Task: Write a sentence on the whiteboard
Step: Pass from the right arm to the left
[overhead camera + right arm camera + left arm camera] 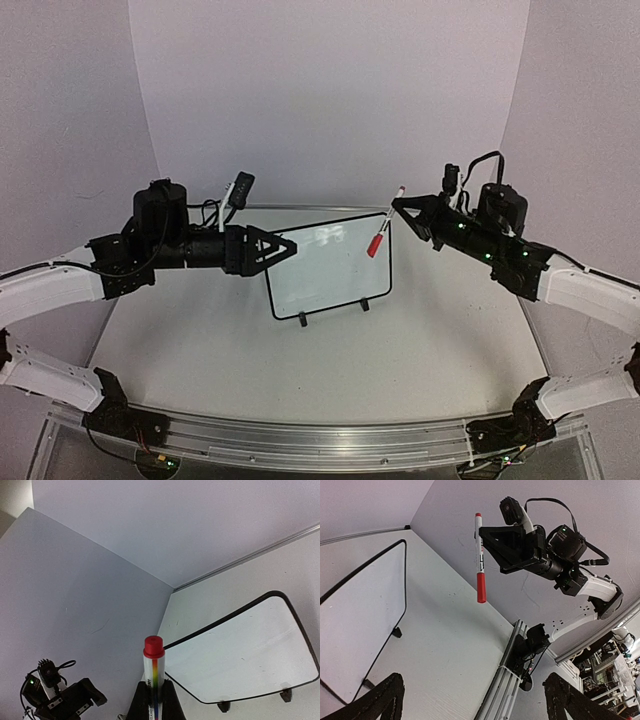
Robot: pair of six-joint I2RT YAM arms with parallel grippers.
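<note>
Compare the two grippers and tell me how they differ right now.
The left gripper stands wide open and empty; the right gripper is shut on a red-capped marker. The left gripper points at the left edge of the whiteboard; the right gripper is by its upper right corner. Both are black, raised off the table and aimed inward at the whiteboard.

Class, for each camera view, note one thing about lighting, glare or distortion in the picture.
Top view: even, soft light; pale glare streaks across the whiteboard. Left wrist view: strongly tilted, the table slants diagonally. Right wrist view: wide-angle, the close marker looms large.
</note>
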